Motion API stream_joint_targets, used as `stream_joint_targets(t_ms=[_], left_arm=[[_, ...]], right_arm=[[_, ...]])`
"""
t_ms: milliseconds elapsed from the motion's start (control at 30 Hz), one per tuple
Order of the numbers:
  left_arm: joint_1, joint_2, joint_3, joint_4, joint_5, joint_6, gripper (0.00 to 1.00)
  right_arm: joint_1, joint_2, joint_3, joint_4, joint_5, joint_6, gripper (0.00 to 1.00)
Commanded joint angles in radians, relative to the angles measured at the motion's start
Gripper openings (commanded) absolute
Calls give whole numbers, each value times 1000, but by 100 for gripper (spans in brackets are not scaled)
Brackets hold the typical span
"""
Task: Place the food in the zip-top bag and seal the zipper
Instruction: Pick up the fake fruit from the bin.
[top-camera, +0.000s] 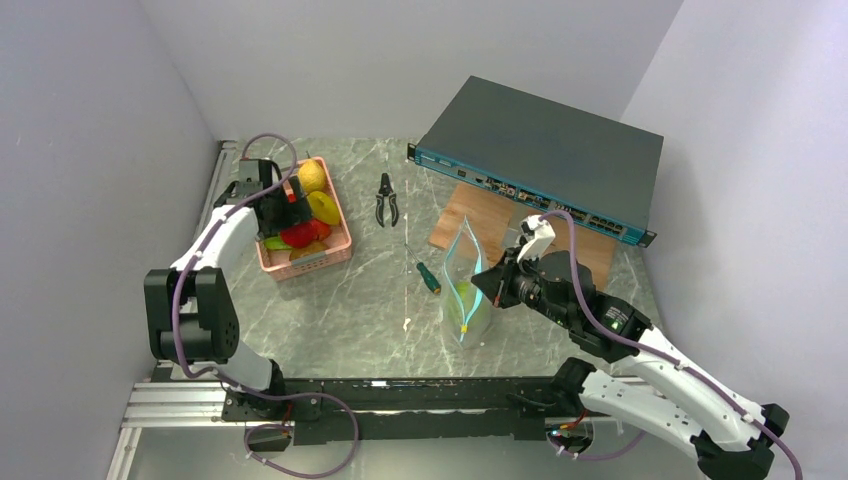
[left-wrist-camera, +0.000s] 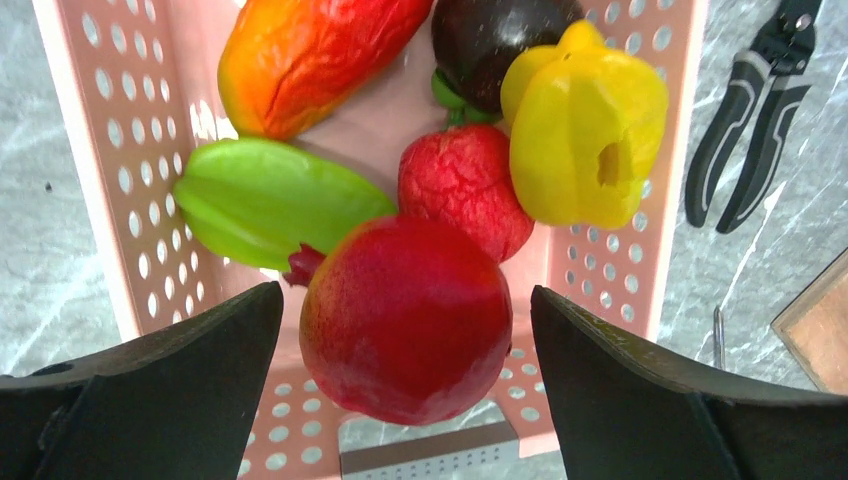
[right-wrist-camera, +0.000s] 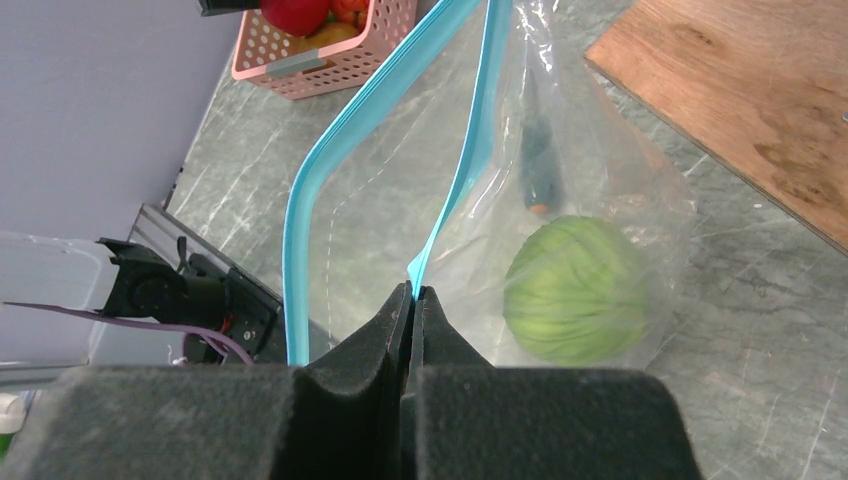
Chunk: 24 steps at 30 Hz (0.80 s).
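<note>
My left gripper (left-wrist-camera: 405, 385) is open inside the pink basket (left-wrist-camera: 110, 150), its fingers (left-wrist-camera: 150, 390) on either side of a red pomegranate (left-wrist-camera: 405, 315) without touching it. Behind it lie a green starfruit (left-wrist-camera: 270, 200), a bumpy red fruit (left-wrist-camera: 460, 185), a yellow fruit (left-wrist-camera: 585, 130), an orange-red mango (left-wrist-camera: 310, 55) and a dark purple fruit (left-wrist-camera: 490, 40). My right gripper (right-wrist-camera: 412, 295) is shut on the teal zipper (right-wrist-camera: 470, 150) and holds the clear zip-top bag (top-camera: 467, 290) upright with its mouth open. A round green fruit (right-wrist-camera: 575, 290) sits in the bag.
Black pliers (top-camera: 387, 198) lie right of the basket (top-camera: 343, 215). A green-handled screwdriver (top-camera: 427, 275) lies left of the bag. A wooden board (top-camera: 480, 215) and a grey network switch (top-camera: 540, 165) sit at the back right. Grey walls enclose both sides.
</note>
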Motion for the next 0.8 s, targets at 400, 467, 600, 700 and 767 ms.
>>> stream_joint_targets(t_ms=[400, 467, 600, 700, 767], left_arm=[[-8, -47, 1, -69, -6, -84, 93], [-9, -34, 12, -82, -7, -80, 91], [-8, -41, 6, -75, -7, -80, 77], [-8, -39, 10, -77, -7, -79, 76], [-9, -36, 14, -80, -7, -77, 77]], right_arm=[[2, 19, 41, 21, -28, 3, 0], [2, 18, 41, 19, -28, 6, 0], [1, 6, 28, 25, -31, 16, 0], [1, 9, 25, 33, -39, 21, 0], [2, 16, 26, 35, -42, 20, 0]])
